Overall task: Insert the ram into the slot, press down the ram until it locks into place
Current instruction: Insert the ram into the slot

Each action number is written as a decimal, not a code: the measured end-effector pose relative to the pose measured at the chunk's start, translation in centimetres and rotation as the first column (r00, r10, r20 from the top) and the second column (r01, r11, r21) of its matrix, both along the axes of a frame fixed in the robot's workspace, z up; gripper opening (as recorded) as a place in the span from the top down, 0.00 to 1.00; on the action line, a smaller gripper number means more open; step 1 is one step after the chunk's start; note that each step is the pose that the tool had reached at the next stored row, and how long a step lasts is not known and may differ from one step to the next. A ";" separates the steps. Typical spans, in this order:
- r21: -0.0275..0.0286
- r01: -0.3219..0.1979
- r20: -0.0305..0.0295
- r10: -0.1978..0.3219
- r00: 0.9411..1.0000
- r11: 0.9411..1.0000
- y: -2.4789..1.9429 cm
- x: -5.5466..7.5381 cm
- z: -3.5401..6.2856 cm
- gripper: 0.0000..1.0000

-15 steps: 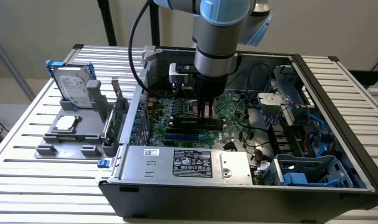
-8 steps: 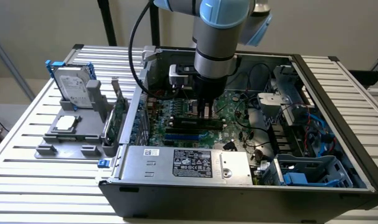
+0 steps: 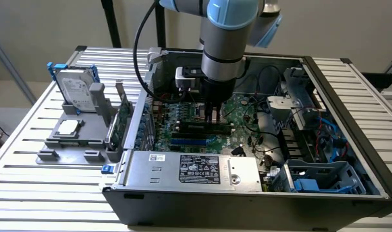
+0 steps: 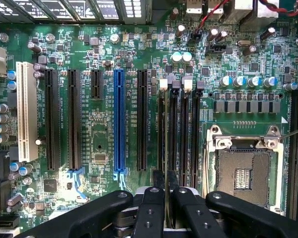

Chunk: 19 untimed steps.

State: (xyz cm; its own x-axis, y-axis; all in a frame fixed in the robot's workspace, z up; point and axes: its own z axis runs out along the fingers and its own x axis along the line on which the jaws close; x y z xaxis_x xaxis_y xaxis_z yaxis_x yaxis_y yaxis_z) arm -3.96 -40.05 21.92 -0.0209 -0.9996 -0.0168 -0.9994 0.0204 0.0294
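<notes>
Gripper (image 4: 165, 179) fingers clamped on one ram (image 4: 165, 158), edge-on in one slot (image 4: 161, 129) of four black ones; one open case (image 3: 247, 208), centre of exterior view, holds one motherboard (image 4: 104, 148).

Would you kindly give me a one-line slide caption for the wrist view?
The claw holds the ram edge-on, lined up along a black memory slot beside the empty CPU socket.
</notes>
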 end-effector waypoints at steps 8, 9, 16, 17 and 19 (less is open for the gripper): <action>-0.002 0.000 0.020 0.000 1.000 1.000 0.04 0.0 -0.01 0.86; -0.002 0.000 0.021 0.000 1.000 1.000 0.04 0.0 -0.01 0.86; -0.001 -0.001 0.027 0.001 1.000 1.000 0.07 -0.2 -0.11 0.85; -0.001 0.000 0.026 0.000 1.000 1.000 0.06 -0.2 -0.10 0.85; -0.002 0.000 0.026 0.000 1.000 1.000 0.05 -0.3 0.10 0.78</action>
State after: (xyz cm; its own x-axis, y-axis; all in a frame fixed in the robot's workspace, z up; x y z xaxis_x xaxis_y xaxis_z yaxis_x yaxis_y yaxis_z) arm -4.21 -40.00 22.02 -0.0204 -0.9997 -0.0158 -0.9998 0.0203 0.0036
